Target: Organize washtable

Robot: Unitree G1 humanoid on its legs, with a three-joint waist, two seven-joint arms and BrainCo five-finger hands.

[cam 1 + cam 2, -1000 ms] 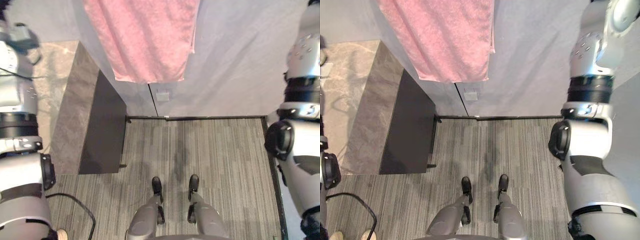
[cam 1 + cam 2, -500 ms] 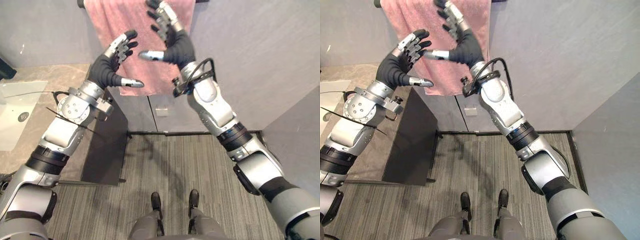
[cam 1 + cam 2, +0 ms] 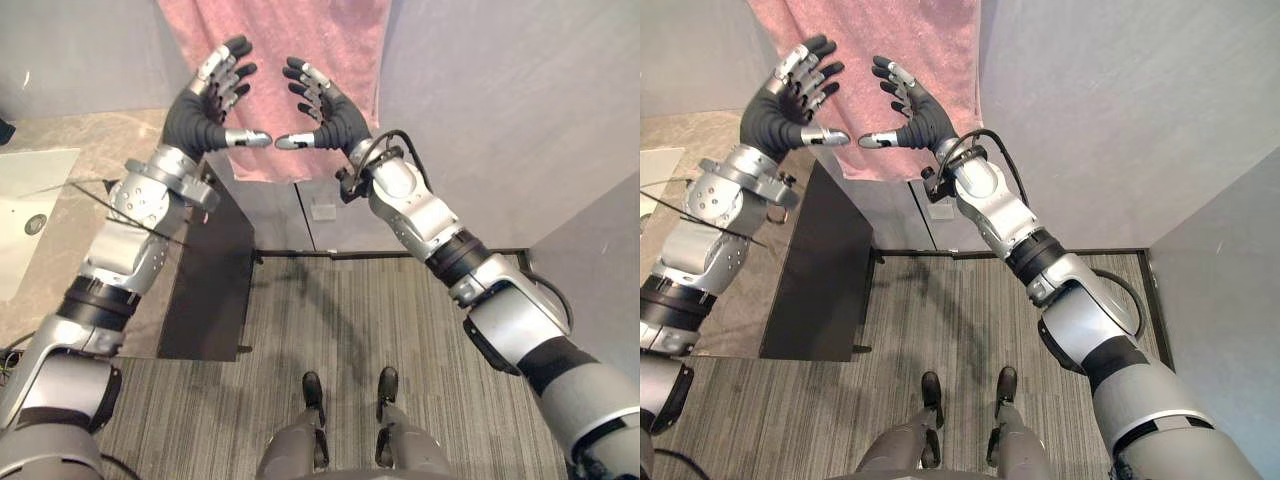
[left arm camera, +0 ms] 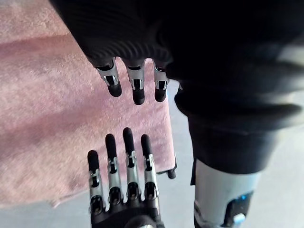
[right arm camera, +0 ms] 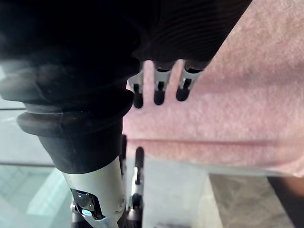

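Pink terry towel (image 3: 340, 30) at 12 o'clock, hanging flat against the grey wall, long axis vertical, hem lowest. Left robot hand (image 3: 195, 110) and right robot hand (image 3: 335, 115) before it, fingers spread, both empty. Marbled countertop (image 3: 100, 135) at 9 o'clock.

- pink towel (image 3: 300, 60): soft terry cloth, fuzzy nap, totally matt
- countertop (image 3: 90, 135): looks like grey-beige veined stone, smooth with a faint sheen
- basin (image 3: 25, 215): pale and smooth, a bit glossy
- cabinet panel (image 3: 215, 290): flat black, smooth, matt
- floor (image 3: 420, 320): grey striped carpet, fine ribbed weave
- wall (image 3: 500, 120): plain grey, smooth, matt
- left hand (image 3: 190, 115) and right hand (image 3: 335, 115): silver metal-look fingers with dark matt tips, dark ribbed cover that looks rubbery
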